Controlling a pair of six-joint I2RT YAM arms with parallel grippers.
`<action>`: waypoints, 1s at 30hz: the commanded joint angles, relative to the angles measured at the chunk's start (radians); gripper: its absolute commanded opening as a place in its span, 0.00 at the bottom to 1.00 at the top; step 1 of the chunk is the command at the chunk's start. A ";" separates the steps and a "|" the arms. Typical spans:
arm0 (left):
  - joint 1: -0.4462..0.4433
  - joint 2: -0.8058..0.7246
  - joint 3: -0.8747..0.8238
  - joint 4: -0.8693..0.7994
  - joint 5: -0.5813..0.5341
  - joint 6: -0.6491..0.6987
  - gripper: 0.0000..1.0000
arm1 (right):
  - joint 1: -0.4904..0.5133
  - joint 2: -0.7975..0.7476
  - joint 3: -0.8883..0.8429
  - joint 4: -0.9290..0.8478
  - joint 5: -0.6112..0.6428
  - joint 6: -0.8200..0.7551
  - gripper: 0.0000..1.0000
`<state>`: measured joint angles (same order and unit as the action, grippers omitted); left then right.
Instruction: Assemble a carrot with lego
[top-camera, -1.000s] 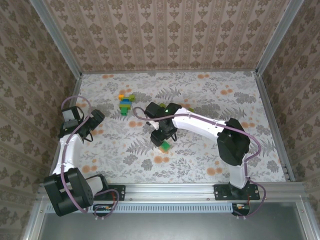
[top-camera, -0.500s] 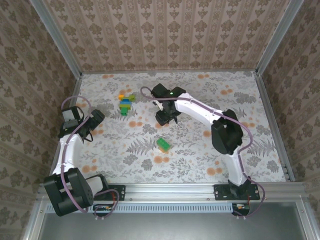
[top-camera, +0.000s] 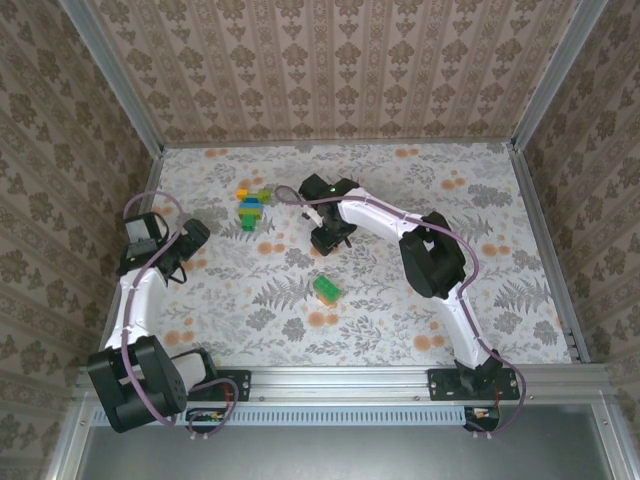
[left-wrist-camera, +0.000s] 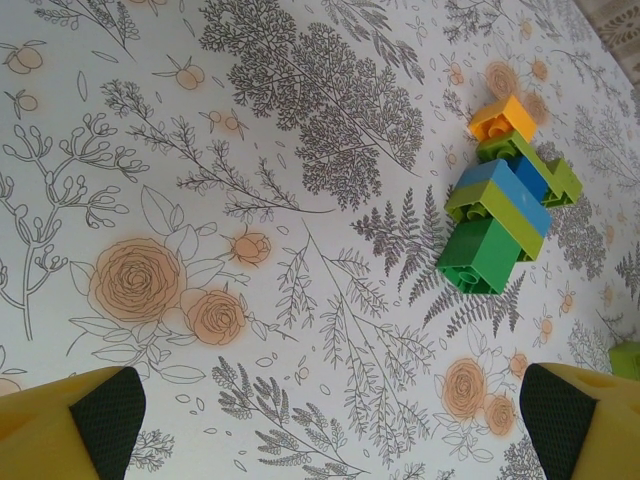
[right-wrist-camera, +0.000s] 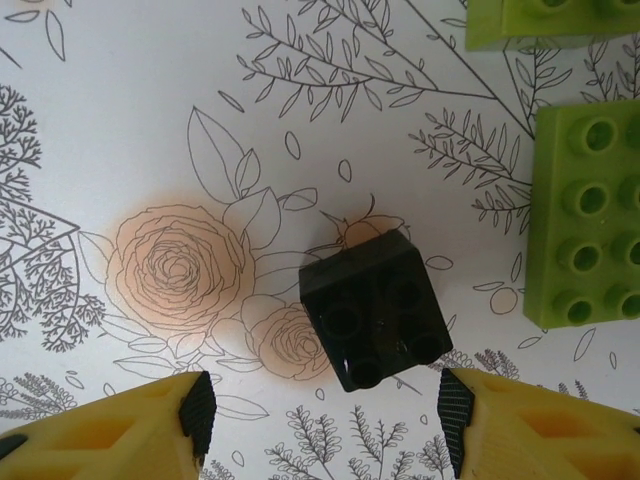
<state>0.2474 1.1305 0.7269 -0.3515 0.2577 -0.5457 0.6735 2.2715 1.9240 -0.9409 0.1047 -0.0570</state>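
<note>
Straddling the black brick (right-wrist-camera: 375, 305), the right gripper (right-wrist-camera: 322, 425) is found half parted, empty; pickup is judged in hand, lowering and closure required. The left gripper (left-wrist-camera: 330, 420) is spread fully, empty.

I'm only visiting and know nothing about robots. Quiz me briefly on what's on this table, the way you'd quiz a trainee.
1. True or false: the right gripper is clamped on the black brick.
2. The large brick beside that black one is: A lime green, B red, C white?
3. Fill in: the left gripper has its jaws ____.
Key: 1 false, its fingers straddle the brick with gaps; 2 A; 3 open.
</note>
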 joint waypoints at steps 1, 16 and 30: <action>-0.005 0.003 0.037 -0.004 -0.011 0.020 1.00 | -0.005 0.011 -0.006 0.020 0.006 -0.026 0.64; -0.011 0.012 0.040 -0.005 -0.017 0.024 1.00 | -0.043 0.095 0.066 0.000 -0.027 -0.040 0.62; -0.017 0.021 0.043 -0.005 -0.021 0.026 1.00 | -0.054 0.111 0.089 -0.007 -0.062 -0.037 0.38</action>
<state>0.2379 1.1492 0.7353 -0.3508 0.2455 -0.5453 0.6250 2.3554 1.9839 -0.9226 0.0658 -0.0841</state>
